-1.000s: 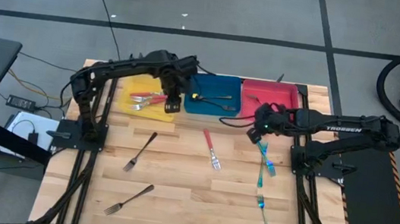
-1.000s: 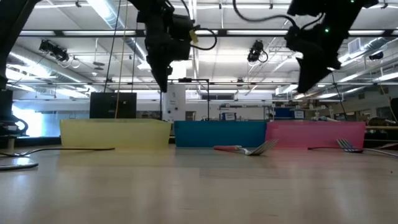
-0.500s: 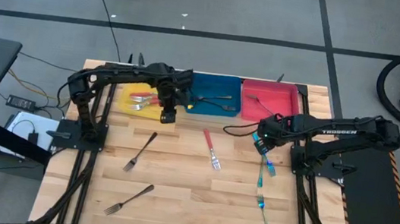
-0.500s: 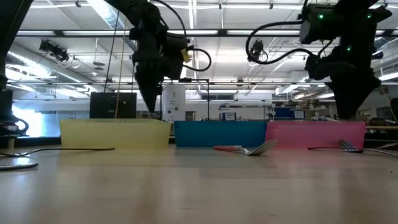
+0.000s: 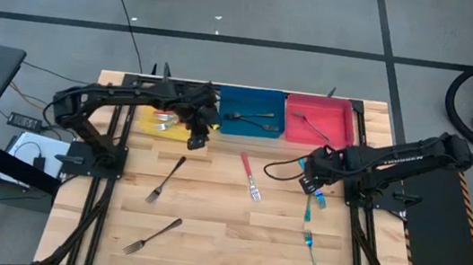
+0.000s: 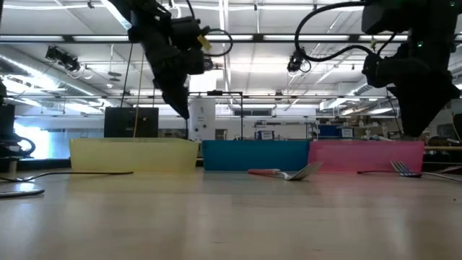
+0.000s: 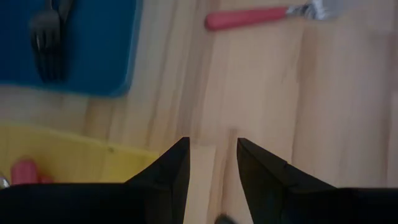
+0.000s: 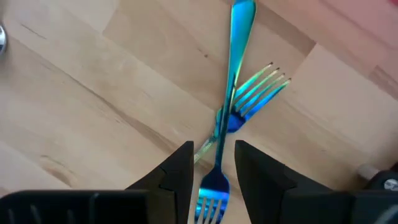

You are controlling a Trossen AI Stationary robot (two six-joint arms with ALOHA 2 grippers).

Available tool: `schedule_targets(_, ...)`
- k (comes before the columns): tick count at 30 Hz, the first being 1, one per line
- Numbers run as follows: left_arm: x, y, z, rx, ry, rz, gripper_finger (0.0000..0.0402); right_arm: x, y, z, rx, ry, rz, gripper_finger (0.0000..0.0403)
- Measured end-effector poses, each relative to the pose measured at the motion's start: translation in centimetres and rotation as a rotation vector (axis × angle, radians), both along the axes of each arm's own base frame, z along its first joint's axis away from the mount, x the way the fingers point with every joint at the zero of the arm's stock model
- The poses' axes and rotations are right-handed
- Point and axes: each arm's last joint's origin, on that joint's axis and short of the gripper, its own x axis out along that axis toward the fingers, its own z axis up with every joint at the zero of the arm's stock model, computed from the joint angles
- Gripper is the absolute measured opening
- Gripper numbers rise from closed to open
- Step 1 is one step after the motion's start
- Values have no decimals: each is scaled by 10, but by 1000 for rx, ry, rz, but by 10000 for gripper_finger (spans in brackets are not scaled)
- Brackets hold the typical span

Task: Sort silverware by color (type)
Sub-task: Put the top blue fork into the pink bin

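Note:
My left gripper [image 5: 199, 139] [image 7: 212, 155] is open above bare wood at the yellow bin's [image 5: 161, 127] near right corner. My right gripper [image 5: 310, 180] [image 8: 212, 163] is open above two crossed teal forks [image 5: 313, 196] [image 8: 235, 93]. The tine end of one fork [image 8: 210, 186] shows between its fingers, apart from them. A third teal fork [image 5: 313, 258], a red-handled fork [image 5: 249, 177] [image 7: 249, 17] and two dark grey forks [image 5: 166, 178] [image 5: 152, 234] lie flat on the table. Red-handled pieces [image 5: 166, 117] lie in the yellow bin and dark forks [image 5: 252, 116] in the blue bin.
Yellow, blue [image 5: 254, 101] and red [image 5: 338, 127] bins stand in a row along the table's far edge; the red one holds a dark fork [image 5: 310, 123]. In the low view both grippers [image 6: 180, 108] [image 6: 417, 126] hang above bin height. Open wood lies between the scattered forks.
My left gripper has drawn back from the seam between the yellow and blue bins toward the near left, staying open. My right gripper has moved from beside the red bin toward the near edge and down, and now hangs over the crossed teal forks. No fork has moved.

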Motion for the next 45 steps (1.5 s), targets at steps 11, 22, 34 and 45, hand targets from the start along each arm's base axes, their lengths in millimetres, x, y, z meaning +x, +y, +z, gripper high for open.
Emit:
schedule_targets(11, -20, -28, -2, 51, -202, -19, 132, -8, 12, -23, 12, -1, -40, 125)
schedule_targets(22, -18, -44, 10, 146, -544, -60, 132, -16, 15, -45, 15, -1, -10, 125)
schedule_targets(34, -15, -48, 12, 151, -572, -75, 132, -20, 15, -57, 41, -1, -6, 125)
schedule_targets(45, -16, -48, 12, 151, -567, -75, 132, -19, 12, -70, 41, 104, -24, 113)
